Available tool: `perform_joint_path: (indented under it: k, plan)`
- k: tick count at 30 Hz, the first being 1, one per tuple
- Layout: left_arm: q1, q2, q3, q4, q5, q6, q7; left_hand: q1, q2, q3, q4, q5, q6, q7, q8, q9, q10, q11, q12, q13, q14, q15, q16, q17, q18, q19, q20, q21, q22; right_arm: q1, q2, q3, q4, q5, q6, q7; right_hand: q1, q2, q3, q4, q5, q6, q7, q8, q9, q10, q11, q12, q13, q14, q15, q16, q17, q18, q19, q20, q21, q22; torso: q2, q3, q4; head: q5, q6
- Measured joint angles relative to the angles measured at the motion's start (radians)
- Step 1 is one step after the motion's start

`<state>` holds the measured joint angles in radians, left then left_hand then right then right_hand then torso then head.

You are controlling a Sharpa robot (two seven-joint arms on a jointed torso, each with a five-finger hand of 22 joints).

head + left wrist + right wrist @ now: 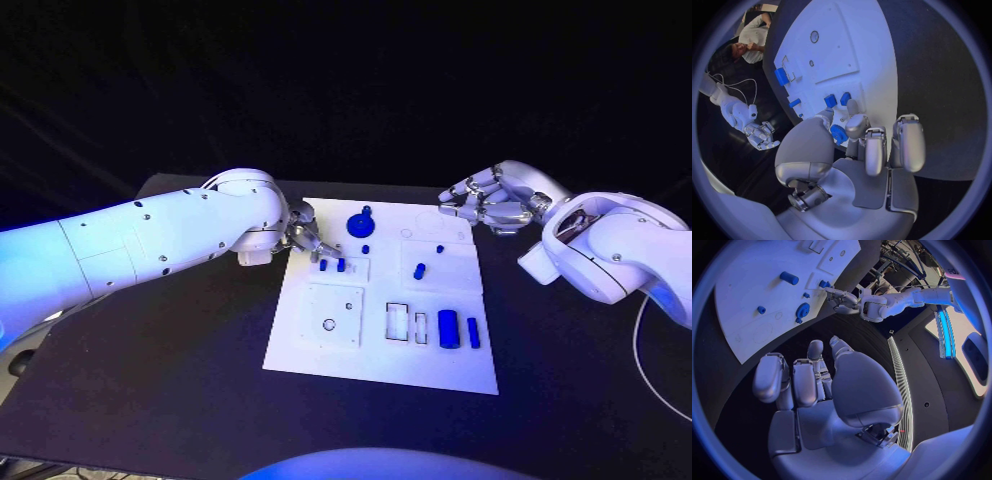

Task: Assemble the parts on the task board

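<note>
Nearest, two blue bars (459, 330) lie on the white board (382, 370), while the left robot hand (303, 236), fingers apart and unladen, should be lowered squarely over two upright pegs (332, 265); the right robot hand (490, 205) is curled, empty.

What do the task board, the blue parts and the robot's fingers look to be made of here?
Task board: likely matte white plastic, flat with cut-out recesses. Blue parts, such as the round one: probably moulded plastic, evenly coloured. Fingers: silvery, smooth with a soft sheen; metal or coated plastic, cannot tell.
</note>
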<state>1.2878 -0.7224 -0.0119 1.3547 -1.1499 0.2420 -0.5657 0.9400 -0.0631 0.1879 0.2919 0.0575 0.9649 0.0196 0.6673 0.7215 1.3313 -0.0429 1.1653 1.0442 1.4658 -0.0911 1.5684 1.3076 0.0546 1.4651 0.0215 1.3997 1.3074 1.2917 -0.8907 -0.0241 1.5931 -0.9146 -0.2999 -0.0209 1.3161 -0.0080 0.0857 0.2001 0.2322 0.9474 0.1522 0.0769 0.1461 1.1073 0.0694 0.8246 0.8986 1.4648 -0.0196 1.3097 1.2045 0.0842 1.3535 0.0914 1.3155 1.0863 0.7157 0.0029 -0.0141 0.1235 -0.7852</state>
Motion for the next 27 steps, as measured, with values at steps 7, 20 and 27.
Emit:
perform_joint_path:
  k: [7, 20, 27]
  plan:
    - [0.006, -0.017, 0.008, 0.009, 0.046, -0.098, 0.034, 0.085, 0.045, -0.046, -0.001, 0.012, -0.106, 0.043, -0.048, -0.016, -0.196, 0.035, -0.218, -0.240, 0.000, 0.020, -0.040, 0.000, 0.038, -0.080, 0.014, -0.250, -0.039, 0.000, 0.001, 0.000, -0.001, 0.000, 0.001, 0.000, 0.000, 0.000, 0.000, 0.000, 0.000, 0.000, 0.000, 0.000, 0.000, 0.000, 0.000, 0.000, 0.000, 0.000, 0.000, 0.000, 0.000, 0.000, 0.000, 0.000, 0.000, 0.000, 0.000, 0.0012, 0.0006, -0.001, 0.000]
    - [0.005, 0.021, -0.009, 0.006, 0.066, -0.289, 0.273, 0.498, 0.002, -0.027, -0.105, 0.012, -0.276, 0.160, -0.193, -0.199, -0.542, 0.156, -0.571, -0.552, -0.385, 0.133, -0.870, -0.496, 0.109, -0.398, 0.122, -0.979, -0.534, -0.001, 0.002, 0.000, -0.002, 0.000, 0.002, 0.000, 0.000, 0.000, -0.003, 0.003, 0.000, 0.000, 0.000, 0.000, 0.001, 0.000, 0.000, 0.000, 0.000, 0.000, 0.000, -0.004, -0.002, 0.000, 0.000, 0.000, 0.000, 0.000, 0.000, 0.0018, 0.0000, -0.006, 0.009]
    - [-0.030, 0.055, -0.021, -0.011, -0.027, -0.384, 0.459, 0.610, -0.034, 0.023, -0.167, 0.012, -0.148, 0.143, -0.361, -0.420, -0.443, 0.158, -0.762, -0.794, -0.324, 0.125, -0.990, -0.656, 0.109, -0.343, 0.110, -1.049, -0.615, -0.001, 0.006, 0.000, -0.004, 0.001, 0.002, 0.000, 0.000, 0.000, -0.003, 0.003, 0.004, 0.000, 0.000, 0.000, 0.001, 0.000, 0.000, 0.000, 0.000, 0.000, 0.000, -0.004, -0.002, 0.000, 0.000, 0.000, 0.000, 0.000, 0.000, 0.0012, -0.0014, -0.015, 0.017]
